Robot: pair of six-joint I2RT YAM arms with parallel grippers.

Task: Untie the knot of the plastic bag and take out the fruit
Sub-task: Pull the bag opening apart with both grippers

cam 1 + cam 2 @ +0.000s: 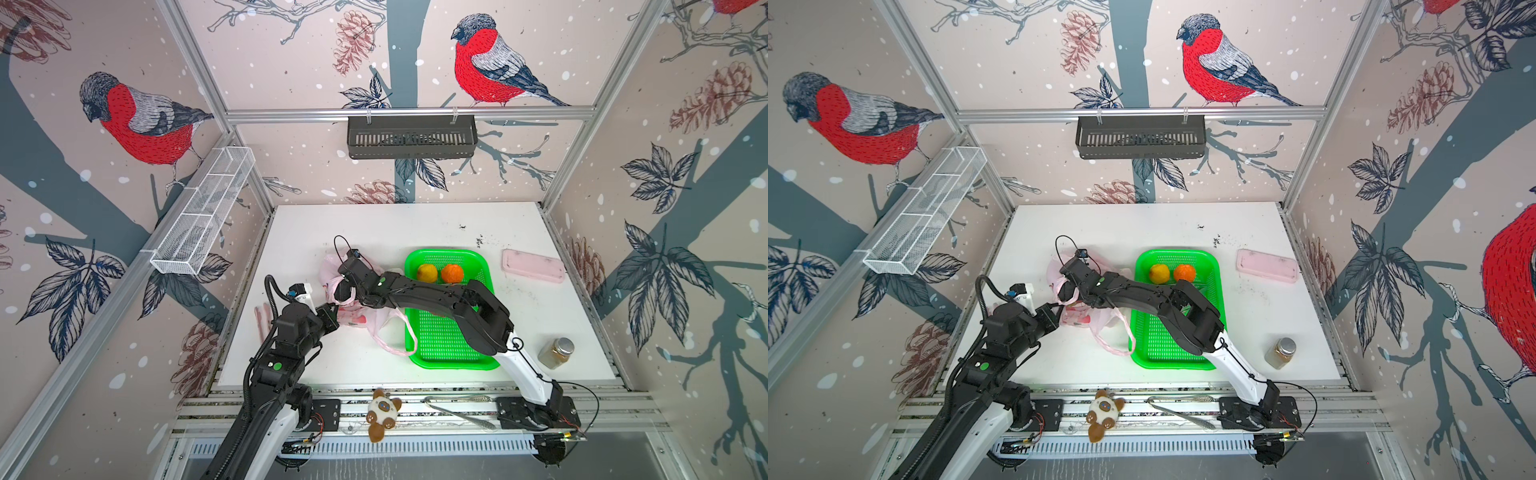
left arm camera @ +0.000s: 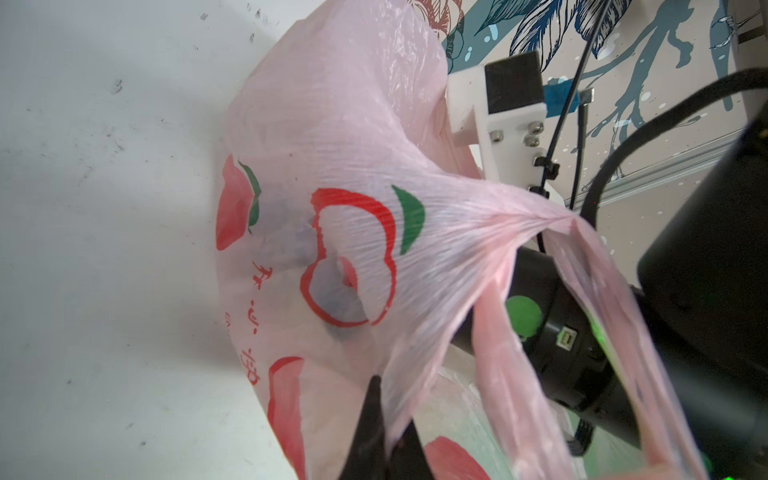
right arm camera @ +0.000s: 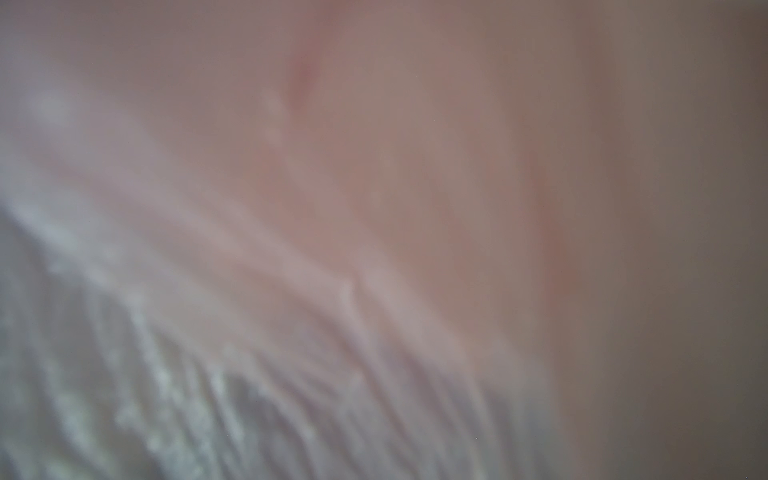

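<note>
One arm outstretched toward plastic bag

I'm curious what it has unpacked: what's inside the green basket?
A yellow fruit and an orange fruit sit at the far end of the green basket. The right arm crosses above its middle, hiding part of the floor.

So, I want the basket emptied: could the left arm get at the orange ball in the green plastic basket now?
Probably not: the left gripper is shut on the thin pink plastic bag, and the right arm lies across the green plastic basket, between it and the orange ball.
</note>
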